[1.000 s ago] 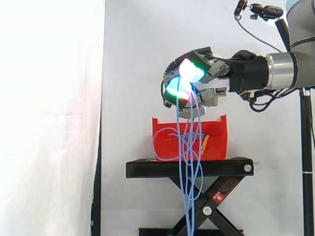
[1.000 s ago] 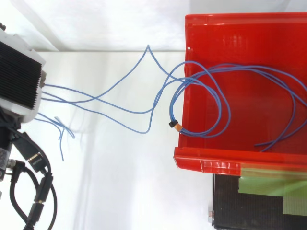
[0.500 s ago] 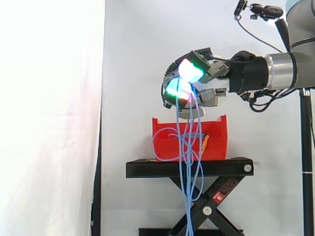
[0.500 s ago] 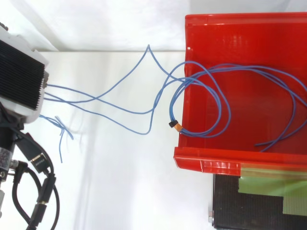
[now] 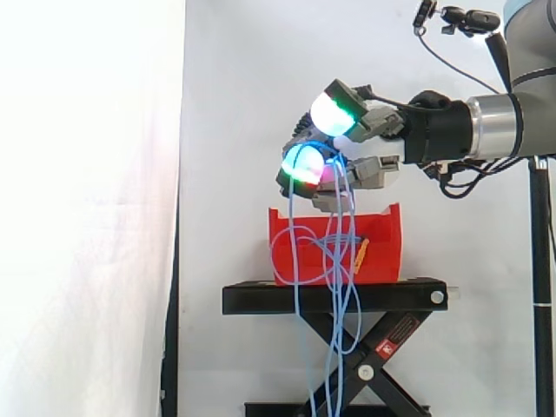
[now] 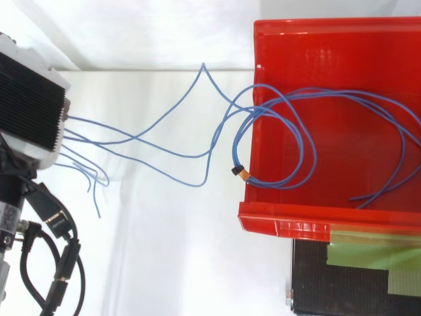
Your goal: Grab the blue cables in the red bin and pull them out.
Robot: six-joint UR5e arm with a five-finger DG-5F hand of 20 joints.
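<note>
The arm (image 5: 512,122) reached in level from the right, with the hand (image 5: 375,129) up in the air above the red bin (image 5: 382,243) and a little towards its left end. The fingers were curled. One fingertip (image 5: 330,111) glowed white and green on top, and another below it showed cyan and magenta. The blue cables (image 5: 340,226) were draped over those lower fingers, and the hand was partly open.

From the hand the strands dropped straight down across the front of the bin, past the edge of the black bench (image 5: 261,300) it stood on, and hung in long loops in front of the crossed legs. One strand hung a little apart on the left of the bundle.

From above, the hand (image 6: 29,105) sat well left of the bin (image 6: 283,227). The cables (image 6: 204,67) ran out from it in several lines, crossed one another over the white floor and rose to a sharp kink before going over the bin's left wall. A few loose ends trailed down just beside the hand. Inside the bin a good length of cable lay in wide coils, with one free end near the front wall. A small black and orange tie (image 6: 240,173) clasped the strands right at the left wall. Green tape (image 6: 368,260) lay on the bench top (image 6: 316,283) in front of the bin. A white curtain (image 5: 87,208) hung behind.
</note>
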